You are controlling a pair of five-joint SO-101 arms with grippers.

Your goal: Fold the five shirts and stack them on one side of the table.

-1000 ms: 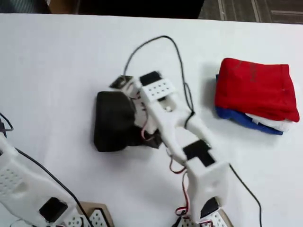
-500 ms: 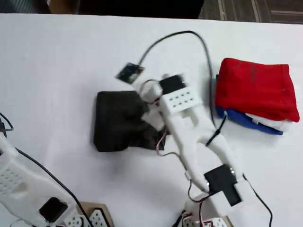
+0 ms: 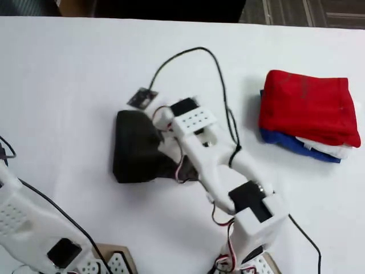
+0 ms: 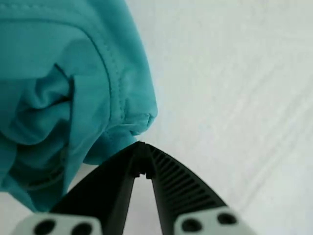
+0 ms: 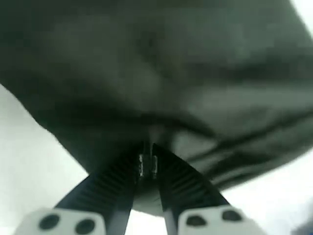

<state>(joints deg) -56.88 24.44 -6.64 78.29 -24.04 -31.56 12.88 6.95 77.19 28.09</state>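
Teal comes first. The teal shirt (image 4: 63, 83) lies bunched and unfolded on the tabletop (image 4: 234, 98), close to the arm bases. Your left pincer (image 4: 142, 154) has its tips brought together right at the shirt's hem. It reads as closed beside the hem rather than on it, though you cannot tell whether a little cloth is caught. My guess is that it waits there so this shirt is at hand once the black one is dealt with.

Further out, your right pincer (image 5: 146, 164) is pressed into the black shirt (image 3: 134, 154). Its tips are closed with dark cloth bulging around them, and it appears to be sweeping back and forth over the top to smooth it. That shirt is already a compact folded block near the middle of the tabletop, well apart from the pile. Smoothing it first makes sense if you mean to lift or drag it across.

Farthest, on the right side, is the pile. The red shirt (image 3: 305, 105) is on top, the blue shirt (image 3: 285, 142) is under it, and the white shirt (image 3: 331, 149) peeps out at the edge. Three are stacked, so black would go fourth and teal last. If you then pinch only one layer, the fold may fall open as you lift.
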